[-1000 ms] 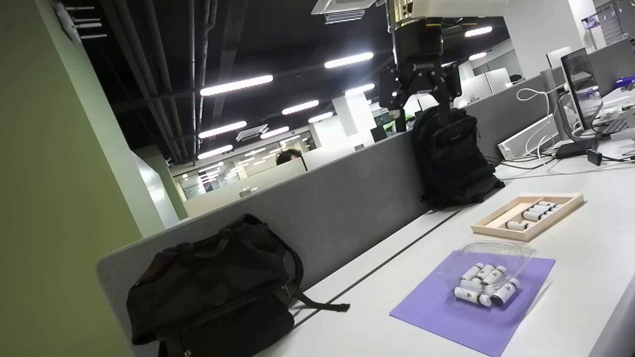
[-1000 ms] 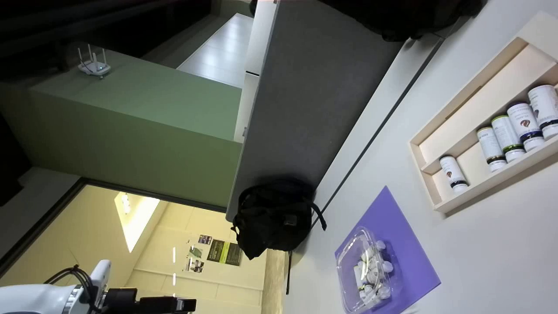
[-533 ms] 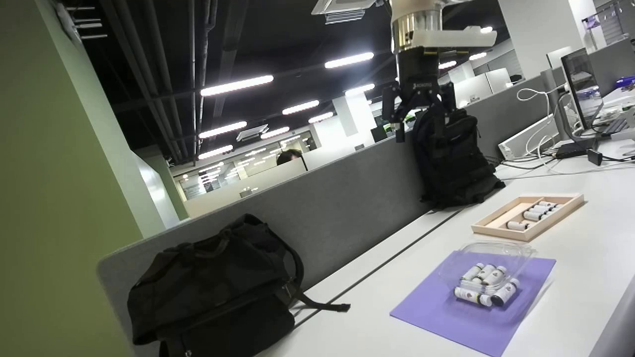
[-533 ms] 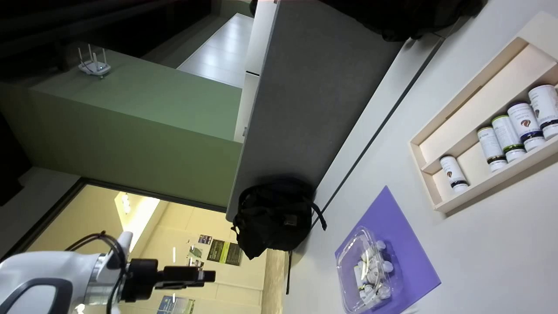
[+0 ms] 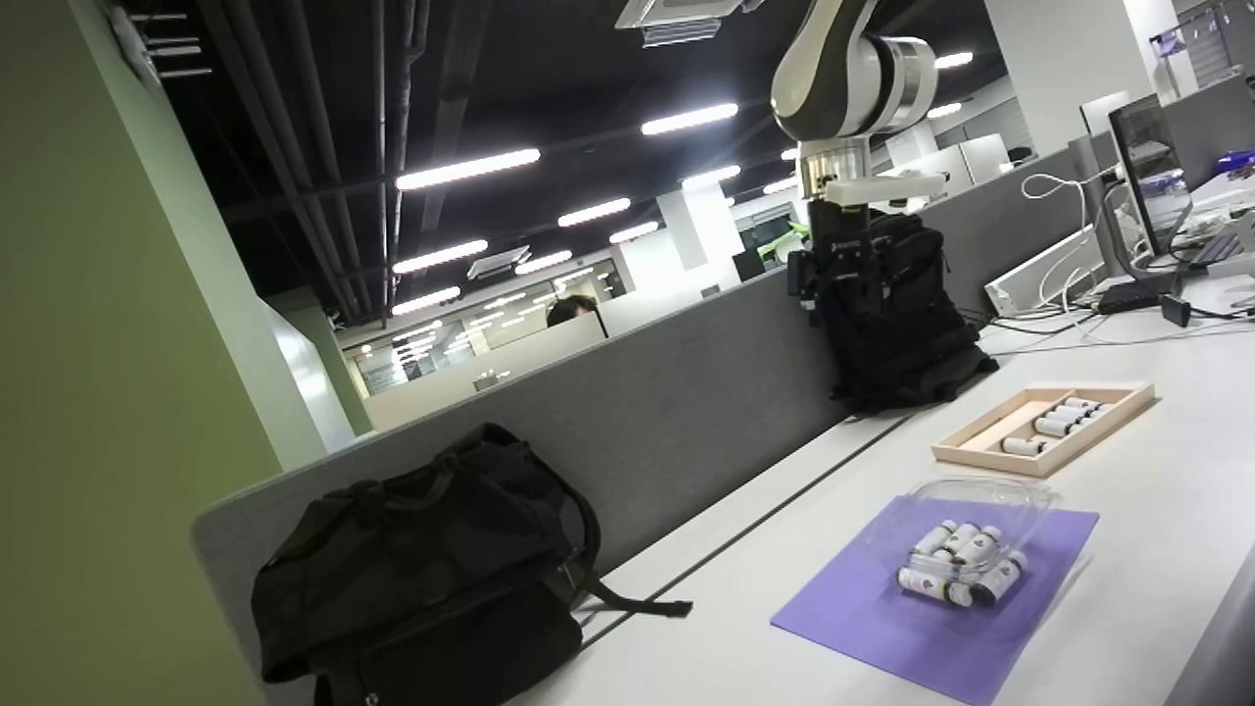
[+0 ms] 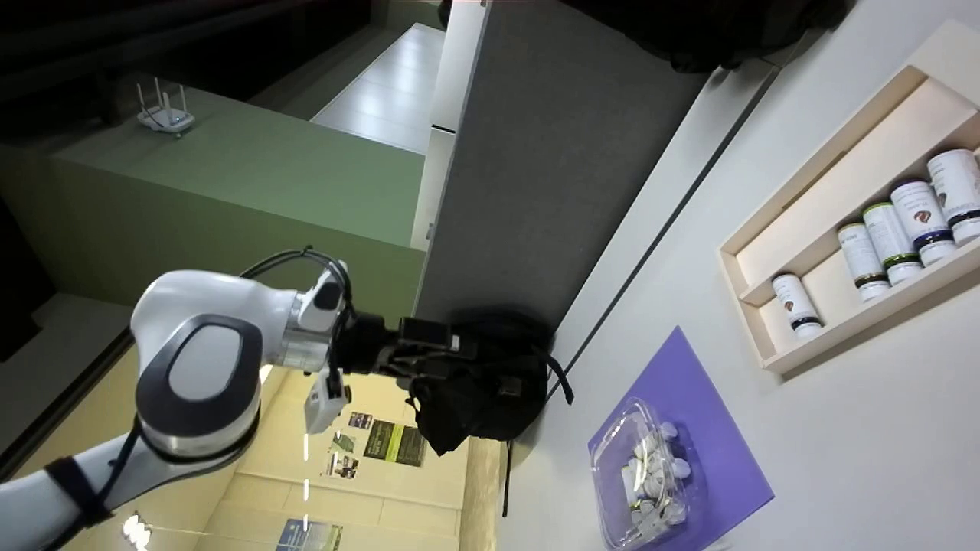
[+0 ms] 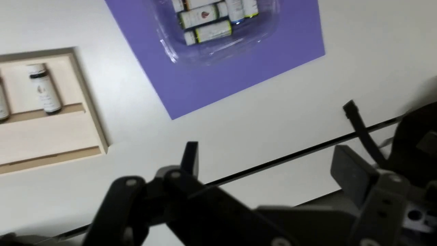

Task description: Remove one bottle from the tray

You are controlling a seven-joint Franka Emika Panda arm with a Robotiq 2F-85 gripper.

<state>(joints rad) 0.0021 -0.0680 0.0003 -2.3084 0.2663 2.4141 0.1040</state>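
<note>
Claw (image 7: 269,162) hangs high over the surface (image 7: 273,116), fingers (image 7: 353,174) spread wide, nothing between them, so I'd call this the approach. Tray (image 7: 51,136) sits off to the left in the wrist view. I'd go for the lone bottle (image 7: 44,90) at its near end: there's a gap on both sides, so the fingers should fit down without nudging the others. It runs roughly up-down in that view and the fingers close side to side, so probably only a slight twist to get square across it. Go down slow over the middle, squeeze gently since it's round and could roll, then lift straight up past the rim before moving sideways. Contents-wise, the tray's got a divider (image 6: 758,294) down its length, and every bottle I can see in there is on one side: the lone bottle plus a row (image 6: 892,237) of at least four, caps toward the outer rim. Further off there's a clear tub (image 7: 218,51) on the purple mat (image 7: 205,89), with its own jumble of bottles (image 7: 201,15).
</note>
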